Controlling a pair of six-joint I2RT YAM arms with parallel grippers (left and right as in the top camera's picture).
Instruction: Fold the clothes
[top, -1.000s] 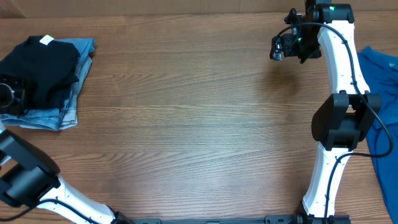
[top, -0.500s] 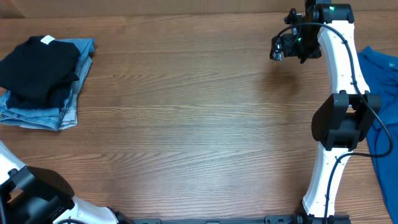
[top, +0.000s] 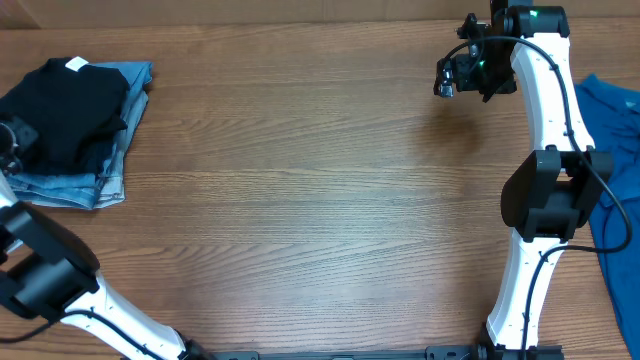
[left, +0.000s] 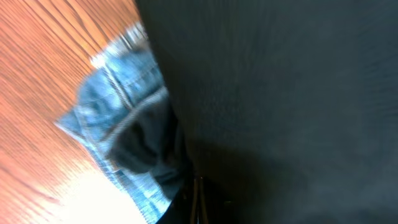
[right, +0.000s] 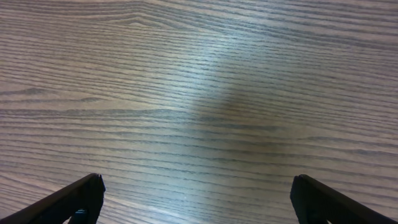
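Folded black T-shirt (top: 65, 110) lies atop folded jeans (top: 100, 185), upper left. Left end effector (top: 12, 138) clenched at the shirt's left edge; grasp unclear. Right end effector (top: 450, 78) released, upper right, over bare table (top: 300, 200).

1. Table (top: 320, 200): 1 wooden top, mid-brown and matt, with fine dark grain running side to side. It spreads beneath the right pincer (top: 447, 82) and well away to both sides of it.
2. Pale tan strip (top: 250, 12): 1 narrow band just beyond the pincer, along the table's far edge. Whether it is wall or board cannot be told.
3. Light: soft and even. 1 pale sheen (right: 205, 59) lies on the wood ahead of the pincer, and 1 dim shadow patch (right: 245, 115) sits nearer to it.
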